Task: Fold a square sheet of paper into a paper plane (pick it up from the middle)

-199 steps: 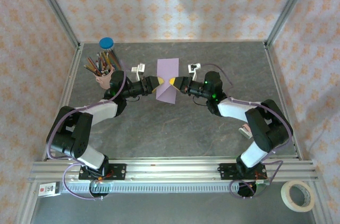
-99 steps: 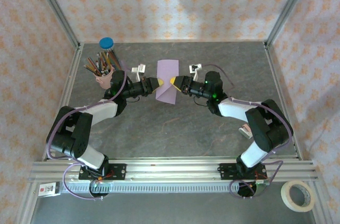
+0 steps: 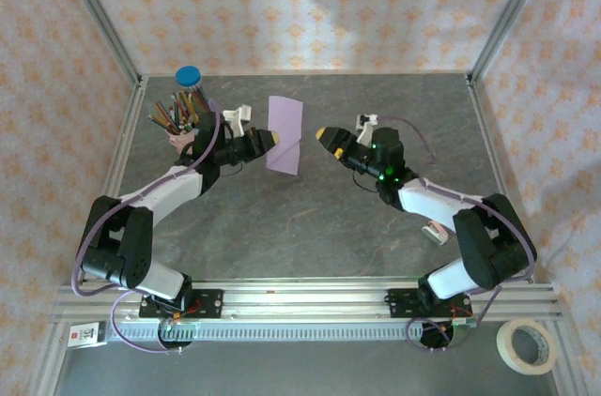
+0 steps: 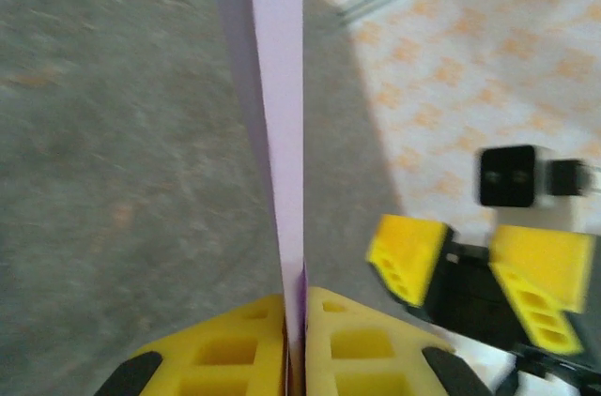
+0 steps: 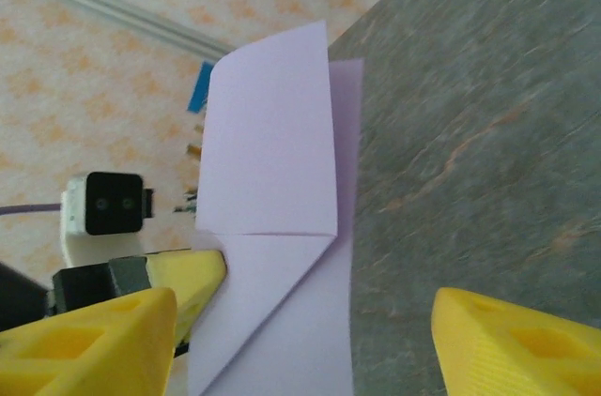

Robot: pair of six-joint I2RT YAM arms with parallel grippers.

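Observation:
The square sheet of paper (image 3: 285,135), pale lilac, is folded into a narrow upright strip held off the table at mid-back. My left gripper (image 3: 266,140) is shut on its left edge. In the left wrist view the paper (image 4: 280,114) runs edge-on out of the left gripper (image 4: 302,321). My right gripper (image 3: 324,133) stands open a little to the right of the sheet, apart from it. In the right wrist view the paper (image 5: 272,152) shows a cross crease and a diagonal fold, between the wide-apart fingers of the right gripper (image 5: 300,349).
A pink cup of coloured pencils (image 3: 183,129) and a blue-lidded jar (image 3: 189,77) stand at the back left, close behind the left arm. A small white object (image 3: 434,232) lies by the right arm. A tape roll (image 3: 526,344) sits outside the frame, front right.
The right gripper opened, let go of the paper and drew back to the right. The left gripper closed on the paper and carried the sheet slightly left and farther back.

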